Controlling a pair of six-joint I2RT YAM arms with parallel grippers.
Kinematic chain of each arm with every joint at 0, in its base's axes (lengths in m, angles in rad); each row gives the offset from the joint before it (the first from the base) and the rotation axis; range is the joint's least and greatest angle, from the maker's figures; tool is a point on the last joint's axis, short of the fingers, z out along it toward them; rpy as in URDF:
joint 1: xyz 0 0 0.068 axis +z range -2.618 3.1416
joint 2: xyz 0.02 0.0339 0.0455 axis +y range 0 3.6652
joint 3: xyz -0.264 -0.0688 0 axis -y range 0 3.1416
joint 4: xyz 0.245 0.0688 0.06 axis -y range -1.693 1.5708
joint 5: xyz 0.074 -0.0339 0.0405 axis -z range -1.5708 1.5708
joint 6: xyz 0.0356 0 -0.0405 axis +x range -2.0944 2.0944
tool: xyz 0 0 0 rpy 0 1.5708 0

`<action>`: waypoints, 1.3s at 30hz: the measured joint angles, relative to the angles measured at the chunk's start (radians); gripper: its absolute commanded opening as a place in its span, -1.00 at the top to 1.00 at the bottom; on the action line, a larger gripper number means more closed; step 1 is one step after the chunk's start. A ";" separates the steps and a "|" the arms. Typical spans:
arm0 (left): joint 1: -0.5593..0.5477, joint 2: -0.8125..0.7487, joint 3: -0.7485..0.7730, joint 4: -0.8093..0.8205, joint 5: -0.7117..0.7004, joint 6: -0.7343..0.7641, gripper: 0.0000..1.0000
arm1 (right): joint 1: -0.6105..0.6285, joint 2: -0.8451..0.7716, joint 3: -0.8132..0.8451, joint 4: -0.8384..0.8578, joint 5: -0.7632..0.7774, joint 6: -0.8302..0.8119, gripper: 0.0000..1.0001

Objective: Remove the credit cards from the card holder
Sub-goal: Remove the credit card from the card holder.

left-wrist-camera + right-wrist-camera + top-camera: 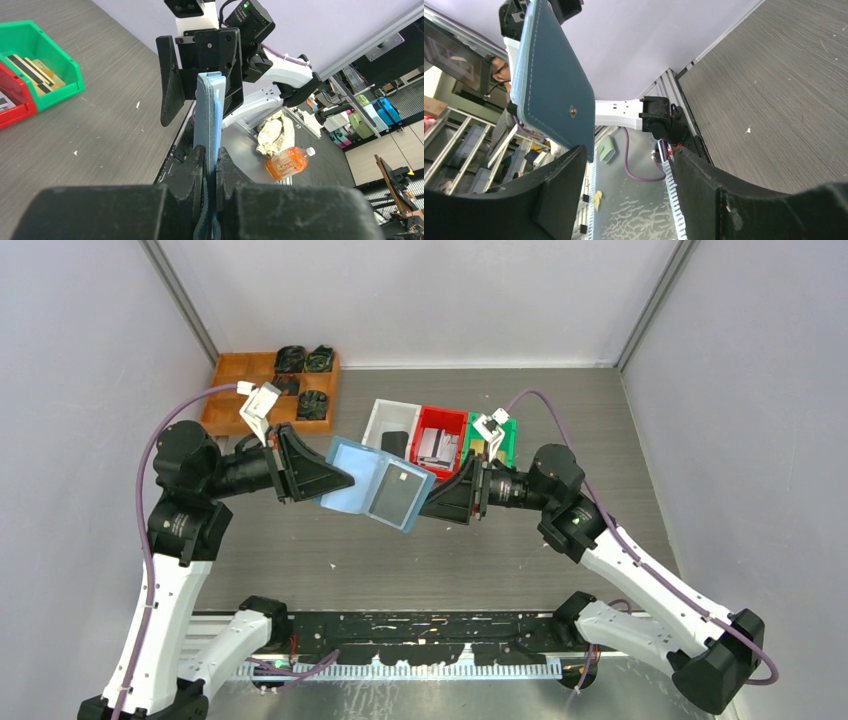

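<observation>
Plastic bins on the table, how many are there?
3, in a row beyond the card holder: the white bin on the left, the red bin in the middle, and the green bin on the right, partly hidden.

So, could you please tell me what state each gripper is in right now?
Left gripper: shut on the holder's edge.
Right gripper: open, straddling the holder's far end, not clamping it.
</observation>
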 measured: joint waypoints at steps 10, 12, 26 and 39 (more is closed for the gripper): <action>0.000 0.016 0.018 0.006 0.017 -0.006 1.00 | 0.000 -0.090 -0.018 -0.060 -0.058 -0.085 -0.25; 0.000 0.018 0.018 0.006 0.018 -0.008 1.00 | 0.000 -0.089 -0.018 -0.047 -0.062 -0.084 -0.14; 0.000 0.011 0.018 0.013 0.026 -0.048 1.00 | 0.000 0.009 0.013 0.126 -0.053 0.013 0.23; 0.000 0.010 0.018 0.016 0.030 -0.053 1.00 | 0.000 0.009 0.018 0.133 -0.016 0.019 0.43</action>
